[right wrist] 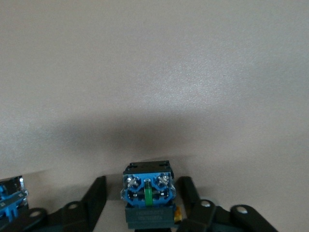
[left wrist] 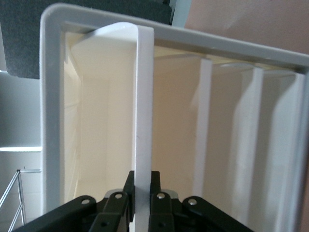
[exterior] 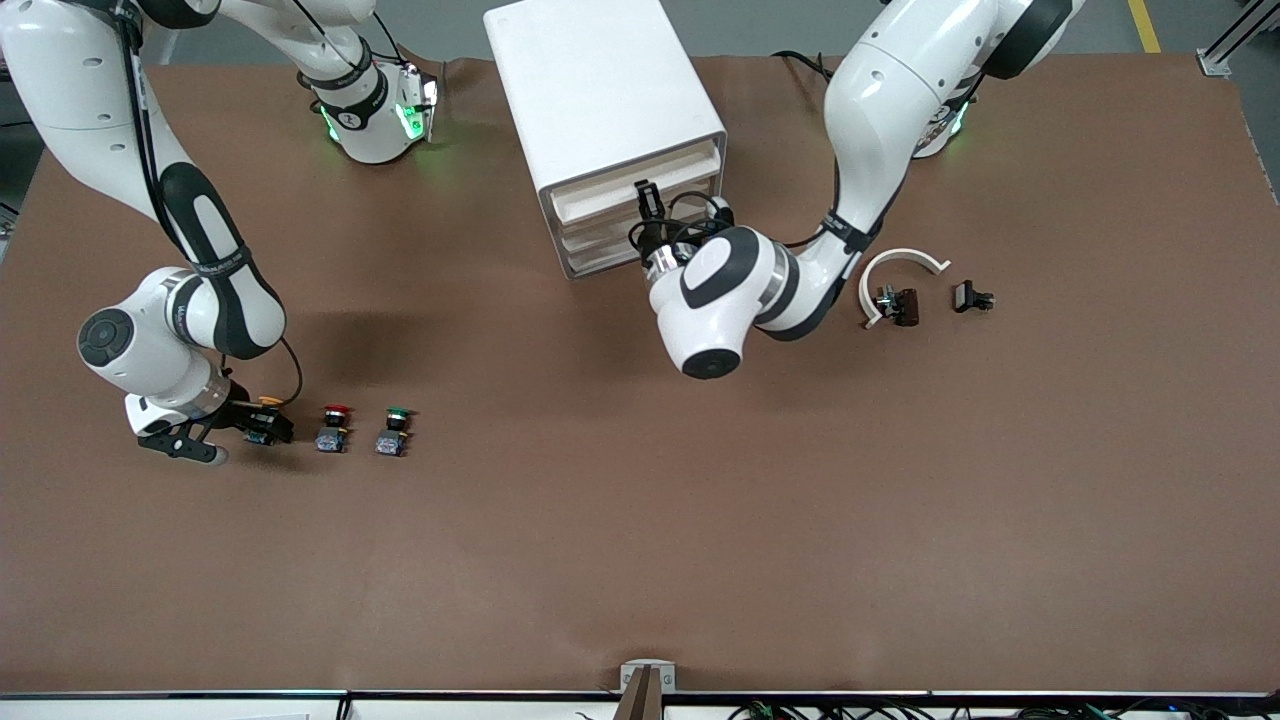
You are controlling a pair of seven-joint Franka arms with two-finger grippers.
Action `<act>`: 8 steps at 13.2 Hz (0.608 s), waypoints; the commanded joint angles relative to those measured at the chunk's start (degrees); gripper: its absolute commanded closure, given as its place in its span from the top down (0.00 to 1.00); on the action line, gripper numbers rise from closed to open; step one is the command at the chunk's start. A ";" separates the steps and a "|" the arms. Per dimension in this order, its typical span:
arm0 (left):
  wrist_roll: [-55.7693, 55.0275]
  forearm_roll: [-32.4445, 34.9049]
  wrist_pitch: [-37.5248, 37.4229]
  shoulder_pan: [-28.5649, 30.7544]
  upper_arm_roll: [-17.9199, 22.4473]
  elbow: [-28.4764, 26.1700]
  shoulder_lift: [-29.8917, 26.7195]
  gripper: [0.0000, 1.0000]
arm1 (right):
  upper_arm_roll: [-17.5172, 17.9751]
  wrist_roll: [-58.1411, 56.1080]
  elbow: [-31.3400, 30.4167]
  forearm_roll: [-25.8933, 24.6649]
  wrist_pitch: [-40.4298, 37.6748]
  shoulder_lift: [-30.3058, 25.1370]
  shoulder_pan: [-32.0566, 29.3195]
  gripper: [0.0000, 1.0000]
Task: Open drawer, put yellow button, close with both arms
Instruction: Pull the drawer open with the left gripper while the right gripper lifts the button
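Observation:
The white cabinet (exterior: 600,90) stands at the table's back middle. My left gripper (exterior: 648,205) is at its uppermost drawer (exterior: 610,195), shut on the drawer's white front lip (left wrist: 144,96). In the left wrist view the left gripper (left wrist: 142,181) has both pads pressed against that lip. The drawer front stands out a little past the lower drawers. The yellow button (exterior: 266,412) sits on the table toward the right arm's end. My right gripper (exterior: 255,428) is down around it. In the right wrist view the button (right wrist: 147,195) lies between the right gripper's (right wrist: 141,186) open fingers, with a gap on each side.
A red-capped switch (exterior: 335,425) and a green-capped switch (exterior: 395,430) stand in a row beside the yellow button, toward the table's middle. A white curved piece (exterior: 900,265) and two small black parts (exterior: 900,305) (exterior: 972,297) lie toward the left arm's end.

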 commanded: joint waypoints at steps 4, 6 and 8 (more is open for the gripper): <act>-0.23 -1.21 0.63 4.12 0.66 3.97 0.78 0.01 | 0.20 0.04 1.04 1.20 -9.88 -4.19 0.31 0.00; 0.56 -1.21 2.38 5.34 0.75 4.16 0.69 0.03 | 0.20 0.39 3.75 1.20 -18.22 -6.83 0.74 0.00; 1.09 -1.21 2.83 5.78 0.75 4.51 0.69 0.03 | 0.20 4.93 7.18 1.20 -28.40 -10.51 2.05 0.00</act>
